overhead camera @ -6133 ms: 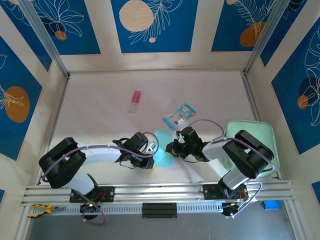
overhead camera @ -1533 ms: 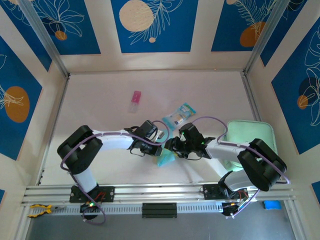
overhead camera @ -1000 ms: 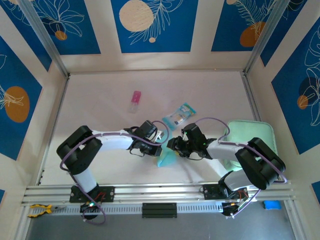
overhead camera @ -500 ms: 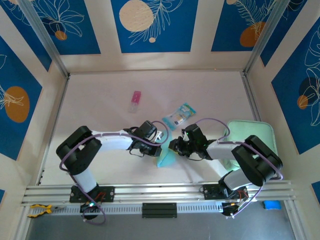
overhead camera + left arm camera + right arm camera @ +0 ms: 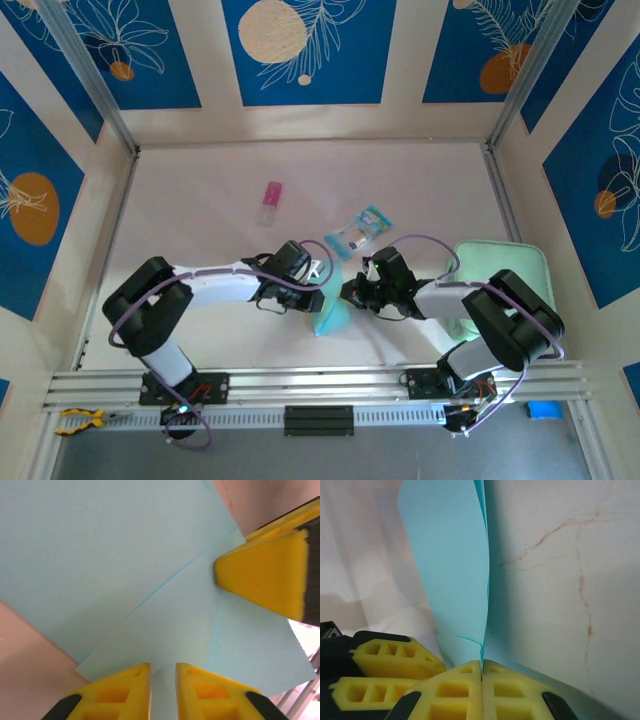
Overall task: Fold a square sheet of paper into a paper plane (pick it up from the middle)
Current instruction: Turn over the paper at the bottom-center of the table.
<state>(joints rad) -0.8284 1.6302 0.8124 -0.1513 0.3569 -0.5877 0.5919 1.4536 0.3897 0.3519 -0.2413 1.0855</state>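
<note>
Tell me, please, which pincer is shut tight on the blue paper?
The right pincer: pads pressed together on the sheet; the left pincer shows a gap.

from my station i count two arms, the left arm (image 5: 210, 280) and the right arm (image 5: 450, 297). each one carries one gripper, so two grippers: the left gripper (image 5: 318, 291) and the right gripper (image 5: 352, 293). each gripper has two yellow fingers (image 5: 120, 695), four in total. there is one sheet of paper (image 5: 333, 318), light blue, near the middle of the frame. just above it lies one teal-and-clear packet (image 5: 358, 233), and more to the upper left one small pink object (image 5: 270, 203). at the right side i count one mint-green pad (image 5: 490, 255). at the bottom edge there is one yellow clamp (image 5: 78, 420) in the lower left corner and one blue item (image 5: 543, 410) in the lower right corner.
</note>
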